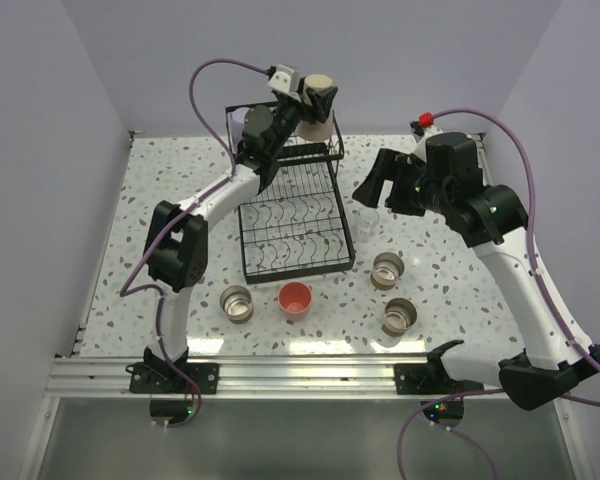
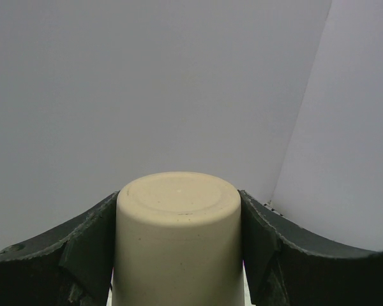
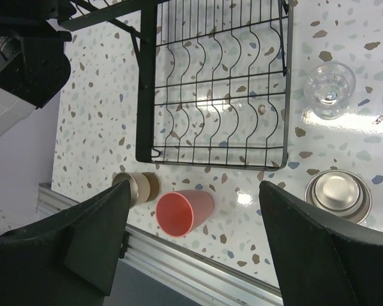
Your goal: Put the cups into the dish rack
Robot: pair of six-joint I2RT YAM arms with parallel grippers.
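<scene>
The tall beige cup (image 1: 320, 88) hangs above the far end of the dish rack (image 1: 300, 268), over its raised upper basket (image 1: 325, 152), pinched between the fingers of the left gripper (image 1: 312, 100). Only the left wrist view shows the grip closely: both dark fingers (image 2: 83, 255) press the cup's sides, and its flat closed end faces the camera.

Only the top view shows the lavender cup (image 1: 238, 120), half hidden behind the left arm at the basket's left end.

On the table (image 1: 160, 200), the red-pink cup (image 1: 295, 298) stands near the rack's near edge. The left tan cup (image 1: 238, 303) is beside it, and the middle tan cup (image 1: 388, 268) and the near tan cup (image 1: 399, 316) stand further right.

The clear glass (image 3: 330, 89) is faint from above but plain in the right wrist view, just beside the rack's right side. The right gripper (image 1: 368, 188) hovers over it, fingers spread wide and holding nothing.
</scene>
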